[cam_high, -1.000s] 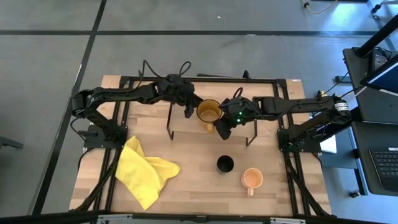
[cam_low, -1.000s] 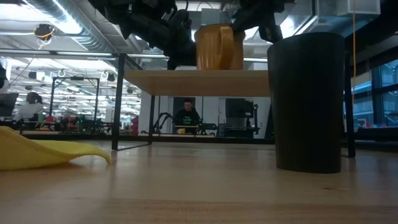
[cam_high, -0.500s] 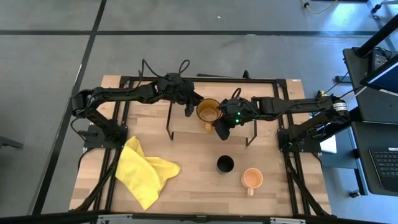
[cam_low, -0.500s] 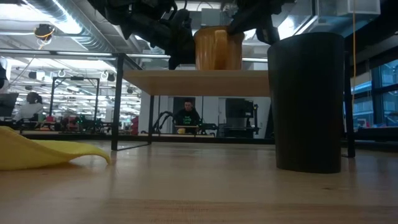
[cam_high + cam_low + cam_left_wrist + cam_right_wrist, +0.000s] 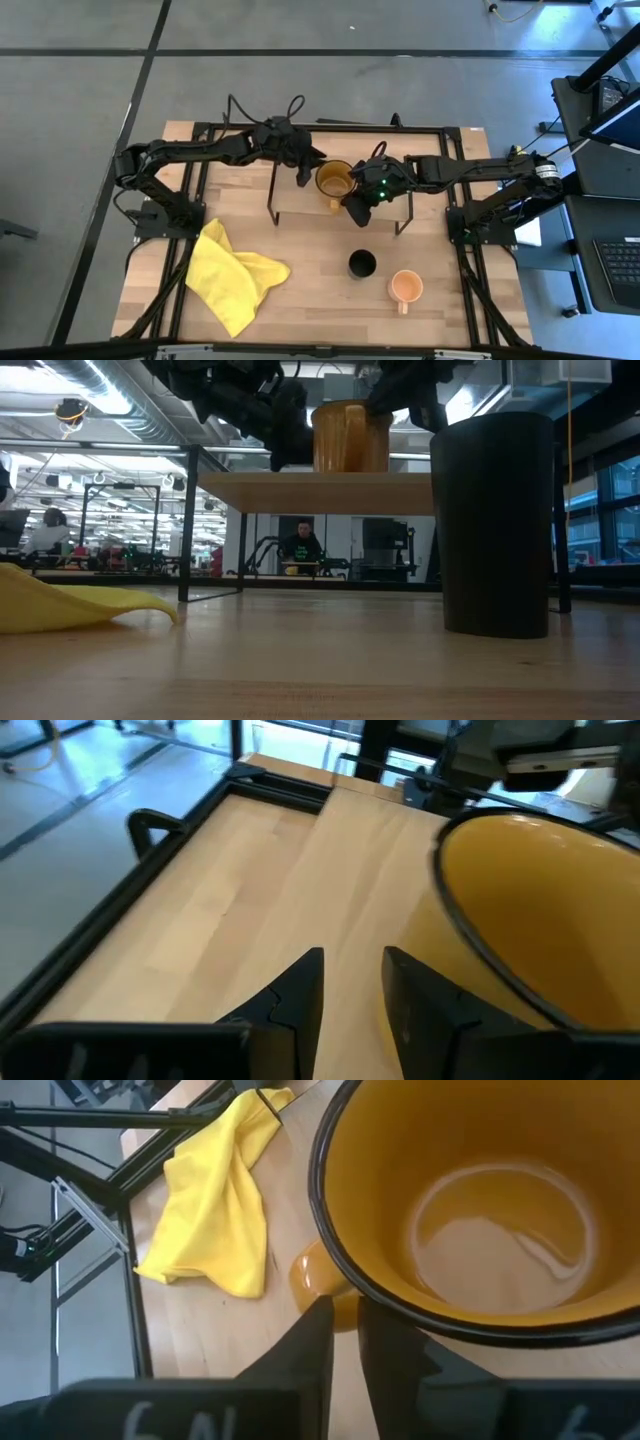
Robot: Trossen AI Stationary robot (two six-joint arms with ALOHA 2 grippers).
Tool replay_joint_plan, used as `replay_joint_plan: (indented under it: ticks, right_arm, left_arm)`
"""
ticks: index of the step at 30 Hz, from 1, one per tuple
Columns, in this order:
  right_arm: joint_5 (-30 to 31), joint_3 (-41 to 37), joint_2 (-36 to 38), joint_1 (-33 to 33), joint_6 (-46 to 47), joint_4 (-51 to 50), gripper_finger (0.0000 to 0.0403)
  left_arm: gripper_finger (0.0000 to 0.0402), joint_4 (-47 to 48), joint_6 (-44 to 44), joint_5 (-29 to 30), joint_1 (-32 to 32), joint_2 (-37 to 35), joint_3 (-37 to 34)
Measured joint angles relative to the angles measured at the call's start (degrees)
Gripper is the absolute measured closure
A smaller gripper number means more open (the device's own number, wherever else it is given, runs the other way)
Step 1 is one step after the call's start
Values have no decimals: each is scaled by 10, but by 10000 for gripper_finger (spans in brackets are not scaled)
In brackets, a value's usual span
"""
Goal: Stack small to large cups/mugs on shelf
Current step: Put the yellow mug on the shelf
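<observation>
The amber mug [image 5: 335, 180] stands upright on the light-wood shelf [image 5: 300, 492], its handle [image 5: 352, 435] toward the table's near side. My right gripper [image 5: 355, 203] is opening at that handle. My left gripper [image 5: 304, 178] hovers just left of the mug over the shelf, its fingers a narrow gap apart and empty [image 5: 352, 982]. The small black cup [image 5: 362, 264] and the peach-orange mug [image 5: 405, 287] stand on their bases on the tabletop, near and right of the shelf. My right gripper is letting go of the mug's handle [image 5: 322, 1285]. The fingers slant in from the table's right and near side, below the dark rim. The mug stands upright with its base on the shelf.
A crumpled yellow cloth [image 5: 235, 275] lies on the tabletop at the near left. The shelf's thin dark legs [image 5: 272, 205] stand on the table below the arms. In the low view the black cup [image 5: 495, 525] stands close in front, and people sit in the room beyond.
My right gripper has shifted a little toward the table's left with the amber mug, which has gone slightly left with it and now stands level on the shelf. My left gripper has stayed beside the mug.
</observation>
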State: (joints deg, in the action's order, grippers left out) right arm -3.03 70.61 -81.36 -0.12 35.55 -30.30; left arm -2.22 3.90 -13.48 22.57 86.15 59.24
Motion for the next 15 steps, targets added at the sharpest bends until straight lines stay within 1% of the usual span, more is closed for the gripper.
replay_joint_plan:
  ticks: [2,5,12,15]
  right_arm:
    - [-5,0,0,0,-3,-5,350]
    - [-31,0,0,0,-13,-16,350]
    - [-50,0,19,6,-22,-10,350]
    - [-50,0,34,20,-15,-13,350]
  left_arm:
    - [302,0,0,7,3,0,0]
    - [302,4,0,2,11,0,0]
    - [302,33,-3,-37,33,0,0]
    - [302,32,-11,-72,50,0,1]
